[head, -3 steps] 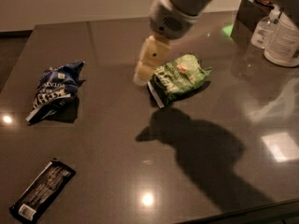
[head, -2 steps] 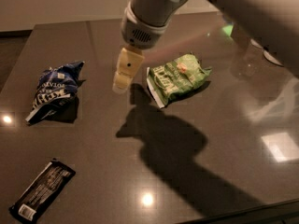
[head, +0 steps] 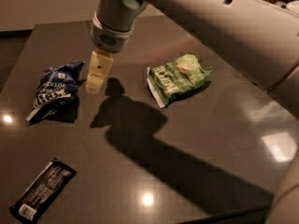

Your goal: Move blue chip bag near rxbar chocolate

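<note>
Gripper is hanging over the desk just beside the blue bag, honestly can't tell whether it's opened up or clamped.

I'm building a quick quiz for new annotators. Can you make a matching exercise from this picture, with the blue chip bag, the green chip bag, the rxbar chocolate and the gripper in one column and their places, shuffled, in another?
1. blue chip bag
2. green chip bag
3. rxbar chocolate
4. gripper

A. near the front-left corner of the table, as pictured
B. between the two bags, close beside the blue one
C. at the picture's left, farther back than the bar
D. around the table's middle, farthest right of the four

Pairs: 1-C, 2-D, 3-A, 4-B.
</note>
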